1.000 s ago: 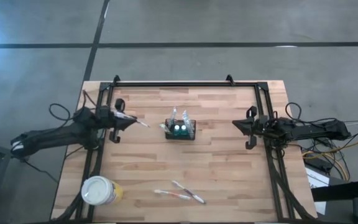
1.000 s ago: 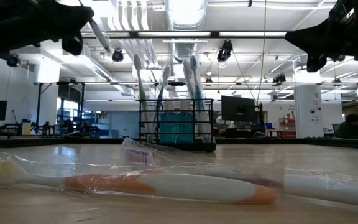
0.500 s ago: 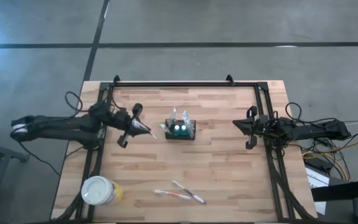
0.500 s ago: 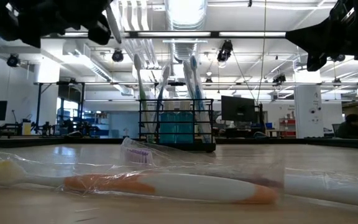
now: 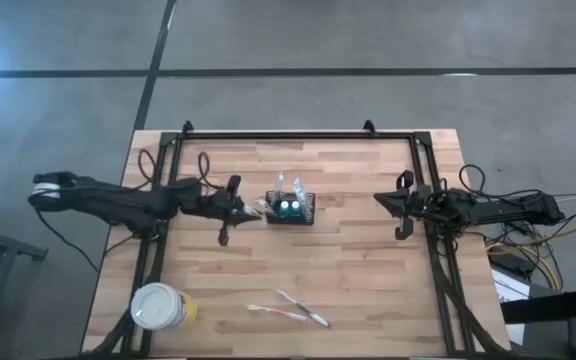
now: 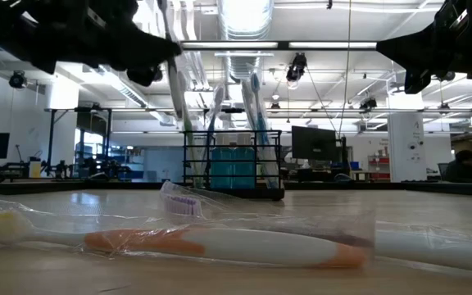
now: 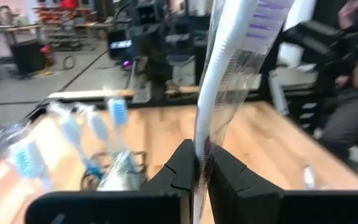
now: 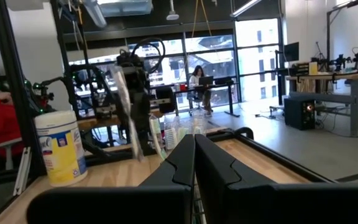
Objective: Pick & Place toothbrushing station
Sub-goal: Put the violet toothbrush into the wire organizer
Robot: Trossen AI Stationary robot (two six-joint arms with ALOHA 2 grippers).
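Note:
The black wire-mesh caddy [image 5: 290,208] stands on its base at the middle of the table, with several toothbrushes upright in it; it also shows in the low view [image 6: 234,168] and the left wrist view [image 7: 107,165]. My left gripper [image 5: 232,207] is just left of the caddy, above the table, shut on a white toothbrush in a clear wrapper [image 7: 225,81]. My right gripper [image 5: 400,206] waits at the table's right side, shut and empty. My left gripper pinches the wrapped toothbrush between its two fingers at a lower stretch of it [image 7: 199,163]. The fingers come level from the table's left. The toothbrush is lifted clear of the table, its free end [image 5: 258,209] reaching toward the caddy's left end.
A white-lidded yellow cup [image 5: 160,307] stands at the near left corner. Two more wrapped toothbrushes [image 5: 290,312] lie near the front edge, close before the low camera [image 6: 220,242]. Black frame rails [image 5: 298,133] run along the far and side edges.
My left gripper has gone toward the table's right edge, from near the left rail up to the caddy's left end, carrying the wrapped toothbrush clear of the table.

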